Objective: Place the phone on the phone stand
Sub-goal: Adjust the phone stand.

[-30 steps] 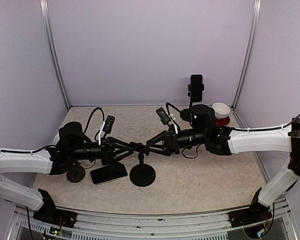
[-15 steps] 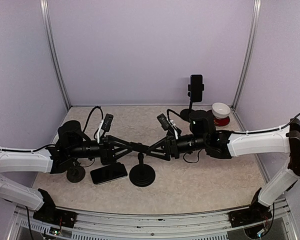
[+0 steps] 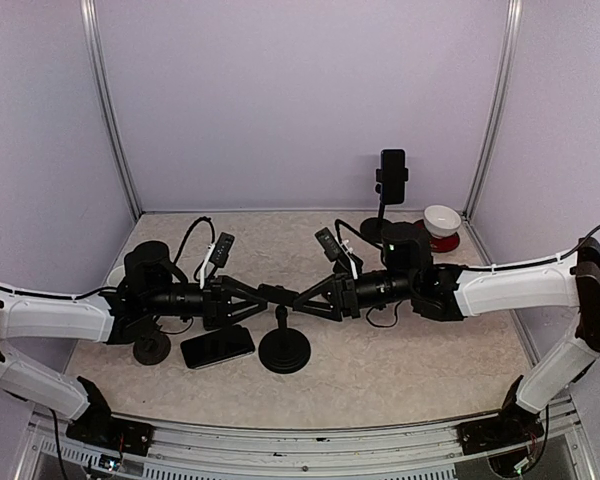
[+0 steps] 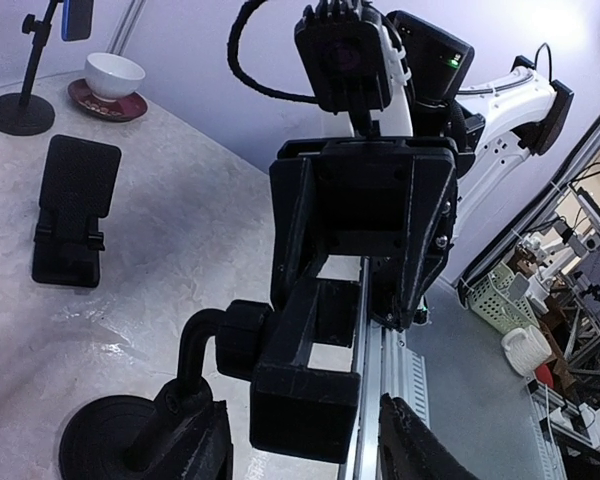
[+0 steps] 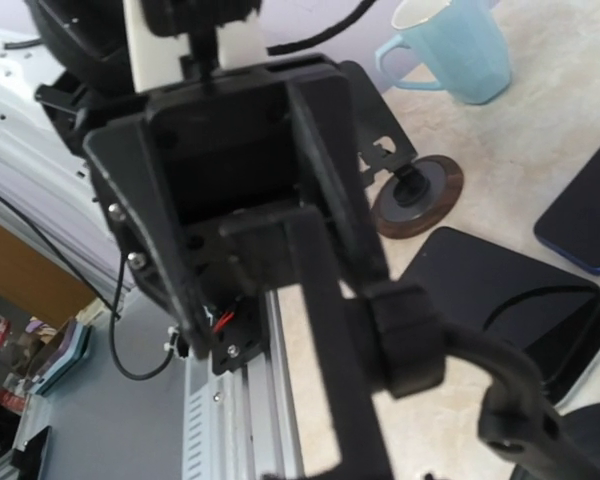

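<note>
Tabletop [image 3: 420, 355]: phone [image 3: 218, 346] flat, long axis left-right; left hand [image 3: 267, 294], right hand [image 3: 298, 298] at stand [image 3: 284, 350], grips unclear.

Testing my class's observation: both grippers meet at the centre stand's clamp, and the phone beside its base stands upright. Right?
No: the top external view shows the phone lying flat on the table, not upright. The left gripper and right gripper do meet at the centre stand.
</note>
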Robot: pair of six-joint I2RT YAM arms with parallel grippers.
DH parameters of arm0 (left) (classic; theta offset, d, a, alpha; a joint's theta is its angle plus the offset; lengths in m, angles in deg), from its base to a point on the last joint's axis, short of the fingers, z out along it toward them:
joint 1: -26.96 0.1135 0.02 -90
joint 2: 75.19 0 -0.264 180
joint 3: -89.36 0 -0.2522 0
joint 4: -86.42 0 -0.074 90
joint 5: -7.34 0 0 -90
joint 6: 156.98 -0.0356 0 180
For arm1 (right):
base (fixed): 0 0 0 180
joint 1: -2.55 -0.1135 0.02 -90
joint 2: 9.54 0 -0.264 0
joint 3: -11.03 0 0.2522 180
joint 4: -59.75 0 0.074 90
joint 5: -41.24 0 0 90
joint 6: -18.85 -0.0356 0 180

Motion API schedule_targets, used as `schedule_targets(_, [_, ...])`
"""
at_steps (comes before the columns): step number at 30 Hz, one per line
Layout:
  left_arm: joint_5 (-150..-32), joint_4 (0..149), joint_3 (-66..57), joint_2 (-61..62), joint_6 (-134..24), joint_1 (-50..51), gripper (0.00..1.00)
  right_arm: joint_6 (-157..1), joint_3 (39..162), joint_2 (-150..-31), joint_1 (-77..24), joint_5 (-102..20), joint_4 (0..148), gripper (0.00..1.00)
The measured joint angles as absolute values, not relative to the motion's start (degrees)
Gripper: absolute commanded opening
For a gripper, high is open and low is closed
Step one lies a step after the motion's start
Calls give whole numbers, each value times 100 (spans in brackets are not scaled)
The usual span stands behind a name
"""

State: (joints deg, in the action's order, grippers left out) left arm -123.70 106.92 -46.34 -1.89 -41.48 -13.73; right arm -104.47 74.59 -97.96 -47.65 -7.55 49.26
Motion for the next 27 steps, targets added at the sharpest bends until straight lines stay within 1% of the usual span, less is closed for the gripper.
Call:
schedule_targets(4, [-12427, 10700, -4634, -218, -4135, -1298, 55, -10491, 7459, -9833, -4791, -724, 4836, 50])
schedule_targets(6, [-12438, 10703, -4634, -229, -4133, -1270, 55, -10515, 7459, -9866, -4813, -717, 4816, 47])
schedule_targets(10, [-12470, 10700, -4629, -229, -4129, -1248, 53, -10558, 7459, -9936, -4848, -709, 4757, 41])
schedule_targets(18, [-12536, 10696, -4546, -229, -4129, -1202, 53, -10626, 7466, -10047, -4870, -709, 4692, 23])
schedule_targets(22, [-12595, 10696, -4544, -229, -4126, -1193, 54, -10517, 7558, -10052, -4872, -739, 4797, 20])
schedule_targets(27, [-12641, 10692, -4544, -261, -4124, -1193, 54, -10132, 7927, -10052, -4870, -781, 5514, 19])
